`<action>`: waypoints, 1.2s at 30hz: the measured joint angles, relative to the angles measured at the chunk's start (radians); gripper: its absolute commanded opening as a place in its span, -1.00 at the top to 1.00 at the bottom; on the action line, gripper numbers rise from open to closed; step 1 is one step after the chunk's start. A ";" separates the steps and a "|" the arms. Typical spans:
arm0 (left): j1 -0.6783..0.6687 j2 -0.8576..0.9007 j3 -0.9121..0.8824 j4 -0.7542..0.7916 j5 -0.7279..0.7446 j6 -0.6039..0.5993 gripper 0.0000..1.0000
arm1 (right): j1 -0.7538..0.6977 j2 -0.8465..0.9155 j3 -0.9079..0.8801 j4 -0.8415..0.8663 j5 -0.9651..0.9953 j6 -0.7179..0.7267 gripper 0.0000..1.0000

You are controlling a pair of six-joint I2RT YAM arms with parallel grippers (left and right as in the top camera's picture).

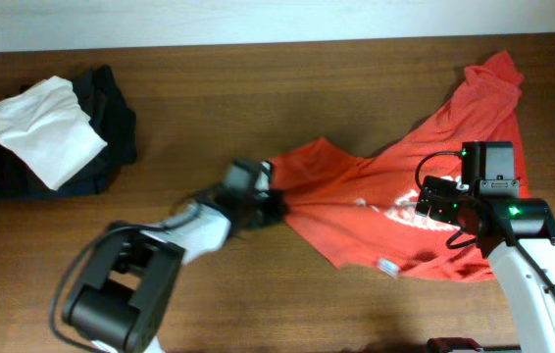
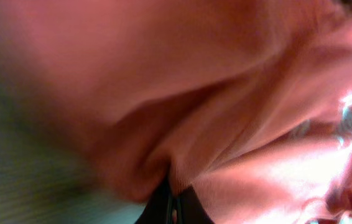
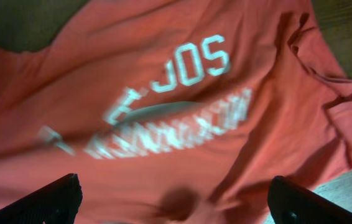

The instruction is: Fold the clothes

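Bare worktop point(image 1: 287, 98) lies open along the far edge and through the middle, between the far-left stack and the T-shirt point(image 1: 356, 181). That stack, dark garments point(image 1: 116, 118) under a white garment point(image 1: 42, 132), blocks the far-left corner. The T-shirt covers most of the right side. The left arm point(image 1: 150, 260) crosses the near-left area, and the right arm point(image 1: 528, 265) stands over the T-shirt's near-right edge.

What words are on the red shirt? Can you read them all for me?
"JOS": big white letters on the orange-red T-shirt, as the right wrist view shows them.
Smaller lettering under it: too blurred to read.
White tag at the hem, overhead view: too small to read.
Left wrist view: no text.
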 measured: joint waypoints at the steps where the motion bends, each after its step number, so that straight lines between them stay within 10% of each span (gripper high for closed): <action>1: 0.051 -0.007 0.027 -0.029 -0.017 0.033 0.99 | 0.000 0.000 0.000 0.001 0.002 0.000 -0.97; 3: 0.184 -0.015 0.145 -0.095 -0.080 0.110 0.85 | 0.000 0.000 0.000 0.000 0.003 0.001 -0.97; 4: 0.274 -0.020 0.244 -0.099 -0.126 0.146 0.18 | 0.000 0.000 0.000 0.000 0.004 0.000 -0.97; 5: 0.336 -0.032 0.317 -0.104 -0.156 0.174 -0.98 | 0.000 0.000 0.000 -0.002 0.003 0.001 -0.97; 8: 0.438 -0.058 0.428 -0.130 -0.183 0.197 -0.98 | 0.000 0.000 0.000 -0.008 0.003 0.000 -0.97; 16: 0.304 -0.063 0.420 -0.886 -0.064 0.206 -0.98 | 0.000 0.000 0.000 -0.010 0.003 0.000 -0.97; 23: 0.043 -0.064 0.197 -0.749 -0.033 0.008 -0.95 | 0.000 0.000 0.000 -0.021 0.003 0.000 -0.97; 26: 0.017 -0.068 0.134 -0.604 -0.035 -0.064 0.31 | 0.000 0.000 0.001 -0.023 0.003 0.000 -0.98; 29: 0.015 -0.067 0.110 -0.555 -0.095 -0.090 0.99 | 0.000 0.000 0.001 -0.025 0.003 0.000 -0.98; 35: 0.131 -0.067 0.116 -0.573 -0.279 -0.043 0.99 | 0.000 0.000 0.001 -0.027 0.003 0.000 -0.97; 36: 0.209 -0.066 0.156 -0.574 -0.315 -0.001 0.33 | 0.000 0.000 0.001 -0.026 0.003 0.000 -0.97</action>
